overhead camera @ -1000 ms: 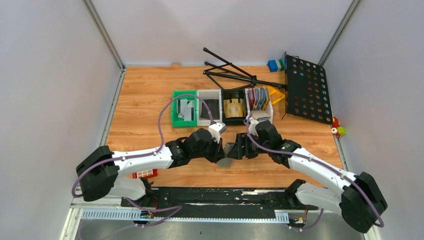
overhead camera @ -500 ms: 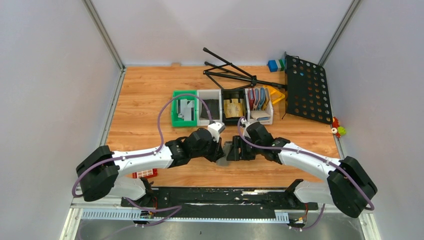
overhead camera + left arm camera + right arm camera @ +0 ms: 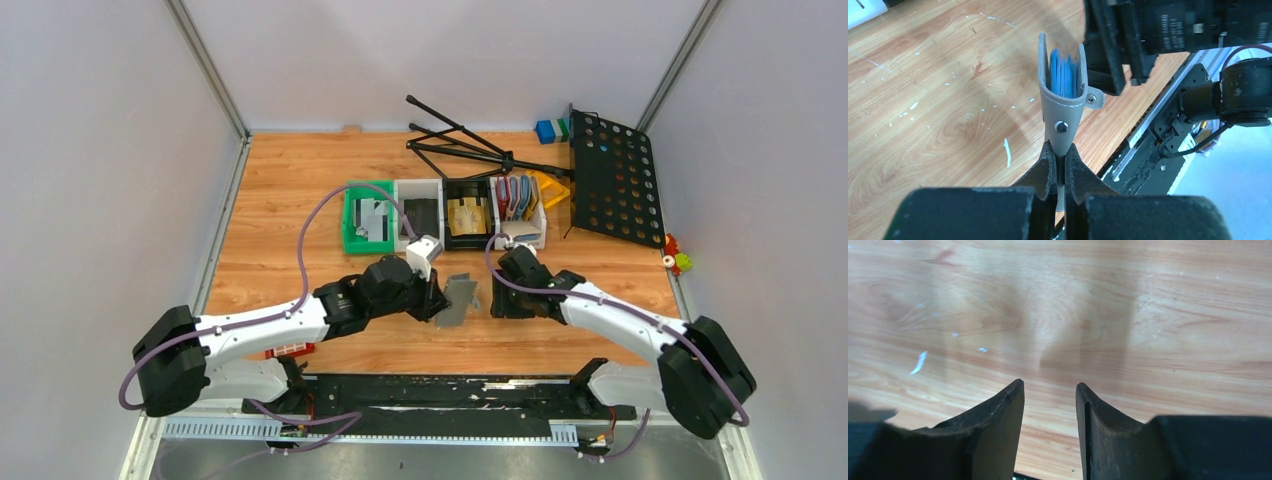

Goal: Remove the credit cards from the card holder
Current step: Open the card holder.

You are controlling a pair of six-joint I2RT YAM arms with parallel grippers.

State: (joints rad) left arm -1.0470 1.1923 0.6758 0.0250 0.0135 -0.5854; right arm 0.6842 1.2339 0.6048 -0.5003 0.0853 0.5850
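Since a second ago, the right arm is drawing back from the card holder, opening a gap where it was touching. The left arm is lifting the holder slightly.

We are looking down on a wooden surface, with both arms reaching inward from the near edge. Behind them a row of small bins is sitting, with a green bin at its left end.

The left claw is pinching tight on the holder's folded spine and holding it on edge over the wood. Blue inner pockets are showing between the grey covers, but we cannot make out separate cards inside.

The right claw is hanging just beside the holder, jaws parted and nothing between them. Pale grey credit cards are lying in the green bin. A small snap stud is showing on the holder's spine.
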